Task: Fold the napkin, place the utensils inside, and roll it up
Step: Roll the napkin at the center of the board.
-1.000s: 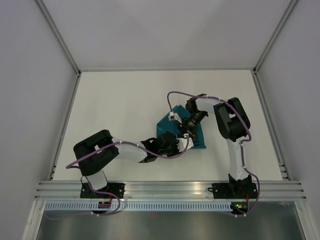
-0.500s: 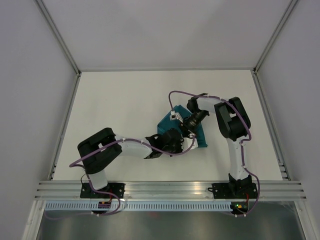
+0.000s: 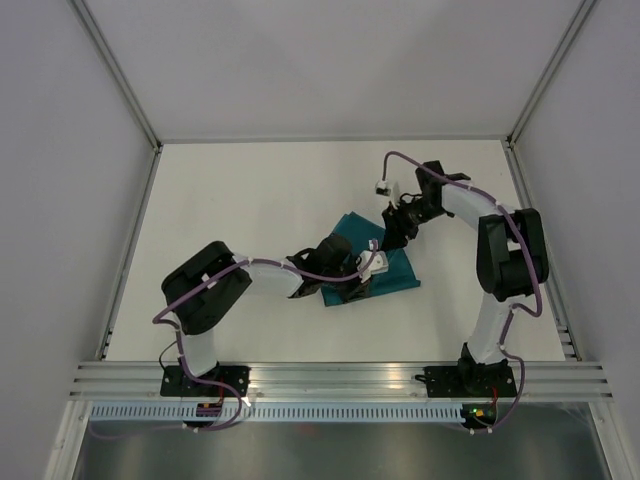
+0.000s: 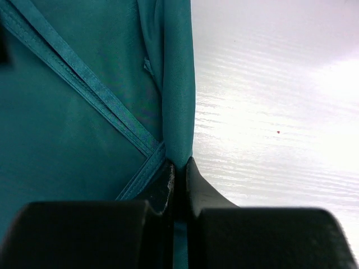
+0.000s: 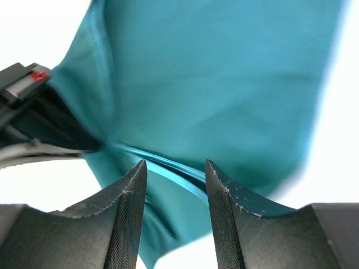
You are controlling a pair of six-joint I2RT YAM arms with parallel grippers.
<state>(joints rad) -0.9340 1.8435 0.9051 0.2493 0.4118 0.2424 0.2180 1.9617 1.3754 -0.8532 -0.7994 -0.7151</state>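
Where the white, faintly grained table [image 3: 250, 220] spreads out, the napkin [image 3: 398, 276] lies right of centre. It is a thin, slightly shiny teal cloth folded into a rough four-cornered patch, with a narrow stitched hem [image 4: 95, 84] running diagonally across its surface. At the cloth's near-left side the left gripper [image 4: 179, 168] has its black, blocky jaws pressed together on an upright ridge of the fabric, with bare table just to the right of the pinch. The right gripper [image 5: 175, 174] is at the napkin's far edge. Its two dark, finely ribbed fingers [image 5: 132, 216] stand apart with nothing between them, and the blurred teal sheet lies beyond the tips; whether they touch it cannot be told. A small red mark [image 5: 38, 75] on the left gripper's housing is too blurred to read.
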